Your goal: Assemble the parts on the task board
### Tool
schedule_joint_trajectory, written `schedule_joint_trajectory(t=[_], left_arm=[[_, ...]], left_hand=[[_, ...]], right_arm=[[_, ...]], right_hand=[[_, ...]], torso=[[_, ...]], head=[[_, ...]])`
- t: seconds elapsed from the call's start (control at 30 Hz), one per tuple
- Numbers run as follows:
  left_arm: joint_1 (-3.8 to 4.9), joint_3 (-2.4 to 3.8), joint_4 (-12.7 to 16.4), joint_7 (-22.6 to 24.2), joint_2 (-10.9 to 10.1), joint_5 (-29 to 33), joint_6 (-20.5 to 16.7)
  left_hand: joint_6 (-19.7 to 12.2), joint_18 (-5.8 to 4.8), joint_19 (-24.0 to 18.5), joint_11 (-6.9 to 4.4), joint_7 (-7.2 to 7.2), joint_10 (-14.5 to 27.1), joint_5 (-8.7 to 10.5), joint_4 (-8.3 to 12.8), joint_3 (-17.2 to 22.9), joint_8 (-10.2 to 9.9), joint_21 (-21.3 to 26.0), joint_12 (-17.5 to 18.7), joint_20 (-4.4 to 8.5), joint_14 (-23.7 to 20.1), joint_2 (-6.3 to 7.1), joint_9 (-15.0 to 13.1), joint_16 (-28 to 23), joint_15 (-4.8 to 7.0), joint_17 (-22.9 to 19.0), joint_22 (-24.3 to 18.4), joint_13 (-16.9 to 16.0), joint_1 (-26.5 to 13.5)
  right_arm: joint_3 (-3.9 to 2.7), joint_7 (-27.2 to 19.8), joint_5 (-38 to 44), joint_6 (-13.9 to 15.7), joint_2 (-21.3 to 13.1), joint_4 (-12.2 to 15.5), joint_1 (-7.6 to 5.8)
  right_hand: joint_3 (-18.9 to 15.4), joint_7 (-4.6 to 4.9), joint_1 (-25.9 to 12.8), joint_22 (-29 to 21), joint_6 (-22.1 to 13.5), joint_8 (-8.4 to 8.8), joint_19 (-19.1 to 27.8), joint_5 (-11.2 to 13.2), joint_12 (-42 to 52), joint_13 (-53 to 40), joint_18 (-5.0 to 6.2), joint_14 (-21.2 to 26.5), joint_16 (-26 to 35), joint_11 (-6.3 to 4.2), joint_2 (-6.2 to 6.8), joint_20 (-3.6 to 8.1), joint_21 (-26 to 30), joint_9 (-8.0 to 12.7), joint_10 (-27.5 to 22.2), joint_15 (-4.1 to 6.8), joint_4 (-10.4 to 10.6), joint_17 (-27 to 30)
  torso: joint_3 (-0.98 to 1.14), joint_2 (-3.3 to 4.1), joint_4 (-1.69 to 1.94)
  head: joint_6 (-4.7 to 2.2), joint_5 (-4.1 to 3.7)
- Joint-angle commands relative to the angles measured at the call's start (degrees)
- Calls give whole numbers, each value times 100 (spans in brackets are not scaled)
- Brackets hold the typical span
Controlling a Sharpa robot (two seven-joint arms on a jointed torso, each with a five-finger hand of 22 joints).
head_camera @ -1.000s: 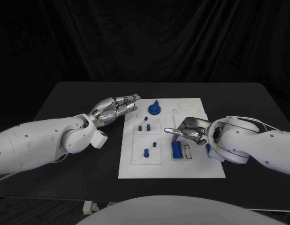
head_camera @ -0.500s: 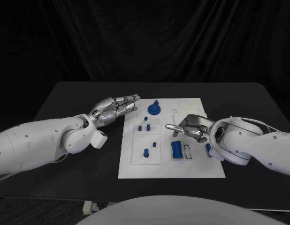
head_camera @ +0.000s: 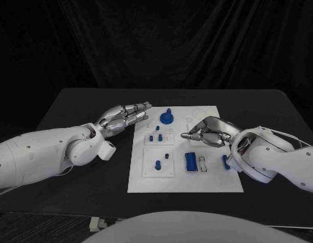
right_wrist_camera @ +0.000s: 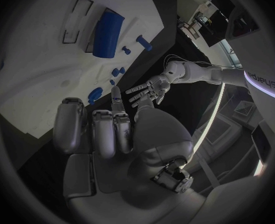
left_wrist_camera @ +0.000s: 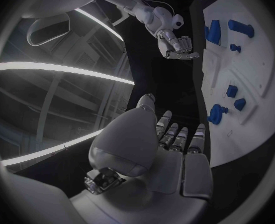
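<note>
While its fingers (head_camera: pixel 193 135) curl inward on nothing, the silver right hand (head_camera: pixel 209 133) hovers over the flat white task board (head_camera: pixel 215 183), above small blue plastic parts (head_camera: pixel 191 161). Beside the board's left edge, the silver left hand (head_camera: pixel 126 116) hangs empty, fingers extended, slightly apart, above the black table (head_camera: pixel 76 106).

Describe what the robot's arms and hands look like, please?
Both arms are smooth, rounded white shells with small dark screws. The left hand and right hand are silver metal with jointed fingers. A thin white cable loops along the right arm.
</note>
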State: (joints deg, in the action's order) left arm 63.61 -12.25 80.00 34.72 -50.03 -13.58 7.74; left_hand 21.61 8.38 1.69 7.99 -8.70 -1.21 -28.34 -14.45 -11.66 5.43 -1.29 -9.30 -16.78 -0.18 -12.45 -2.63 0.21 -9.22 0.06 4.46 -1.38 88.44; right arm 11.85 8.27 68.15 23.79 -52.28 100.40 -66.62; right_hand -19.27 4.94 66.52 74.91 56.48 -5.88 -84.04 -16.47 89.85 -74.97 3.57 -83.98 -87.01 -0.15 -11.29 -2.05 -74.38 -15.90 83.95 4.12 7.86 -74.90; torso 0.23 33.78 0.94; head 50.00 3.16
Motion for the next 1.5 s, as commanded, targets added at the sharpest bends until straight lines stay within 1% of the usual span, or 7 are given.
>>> schedule_joint_trajectory(t=[0.03,0.13,0.3,0.5,0.8,1.13,1.5], left_arm=[[-10,6,8,75,11,43,63],[-10,6,12,82,7,43,59],[-11,6,19,95,-16,43,41],[-12,6,28,106,-31,43,28],[-14,6,24,101,-26,43,37],[-17,6,23,84,-28,43,48],[-25,6,15,69,-22,43,72]], left_hand=[[35,-60,27,36,-129,-15,-25,18,17,35,-31,-25,-14,18,-12,-7,-21,1,-6,9,-9,63],[35,-63,28,37,-130,-15,-32,25,22,37,-31,-24,-14,18,-11,-7,-21,0,-6,10,-8,71],[35,-63,28,37,-130,-15,-32,25,22,37,-31,-24,-14,18,-11,-7,-21,0,-6,10,-8,71],[40,-68,29,41,-133,-18,-51,39,32,44,-32,-33,-14,18,-9,-7,-21,2,-6,10,-10,87],[40,-68,29,41,-133,-18,-51,39,32,44,-32,-33,-14,18,-9,-7,-21,2,-6,10,-10,87],[47,-75,32,48,-138,-20,-71,58,48,54,-34,-34,-14,18,-12,-8,-21,6,-6,12,-10,109],[46,-80,33,52,-142,-20,-76,74,61,58,-34,-31,-14,18,-16,-8,-21,6,-6,13,-9,126]], right_arm=[[0,-74,927,-75,-41,68,27],[0,20,1548,-254,-104,132,55],[1,156,2590,-470,-290,298,148],[1,285,3427,-480,-474,447,332],[1,534,3992,-250,-538,461,538],[1,758,4157,-147,-459,378,609],[1,766,4174,-139,-328,273,680]], right_hand=[[48,-40,637,1083,-279,115,-142,-172,15,-1503,-31,-466,-28,-87,228,13,-57,98,605,41,-349,-837],[-6,-92,950,1113,-730,147,-161,-429,15,-1503,-56,-469,-41,-136,465,68,-159,193,605,90,-519,-871],[-69,-65,970,1133,-1304,-202,-164,-118,15,-1503,-75,-490,-97,-137,754,70,-233,133,605,80,-304,-999],[862,-45,1150,1133,-2429,-1634,-148,232,15,-1503,-73,-512,-150,-56,1732,30,-256,-415,605,28,857,-1124],[1007,36,1055,1119,-3462,-2941,-120,83,15,-1503,-65,-495,-127,-12,1923,-27,-216,-796,605,-23,901,-1070],[898,74,700,1088,-3758,-3456,-73,365,15,-1503,-42,-473,-98,23,2159,-60,-107,-824,605,-54,921,-1001],[958,76,650,1065,-3815,-3681,-39,342,15,-1503,-25,-450,-65,30,2090,-72,-23,-803,605,-64,918,-924]], torso=[[1,-4,0],[2,-1,-1],[-1,1,0],[-1,1,4],[1,-3,1],[1,0,-3],[0,-1,3]], head=[[0,-8],[0,-2],[0,14],[0,21],[0,24],[0,29],[0,37]])
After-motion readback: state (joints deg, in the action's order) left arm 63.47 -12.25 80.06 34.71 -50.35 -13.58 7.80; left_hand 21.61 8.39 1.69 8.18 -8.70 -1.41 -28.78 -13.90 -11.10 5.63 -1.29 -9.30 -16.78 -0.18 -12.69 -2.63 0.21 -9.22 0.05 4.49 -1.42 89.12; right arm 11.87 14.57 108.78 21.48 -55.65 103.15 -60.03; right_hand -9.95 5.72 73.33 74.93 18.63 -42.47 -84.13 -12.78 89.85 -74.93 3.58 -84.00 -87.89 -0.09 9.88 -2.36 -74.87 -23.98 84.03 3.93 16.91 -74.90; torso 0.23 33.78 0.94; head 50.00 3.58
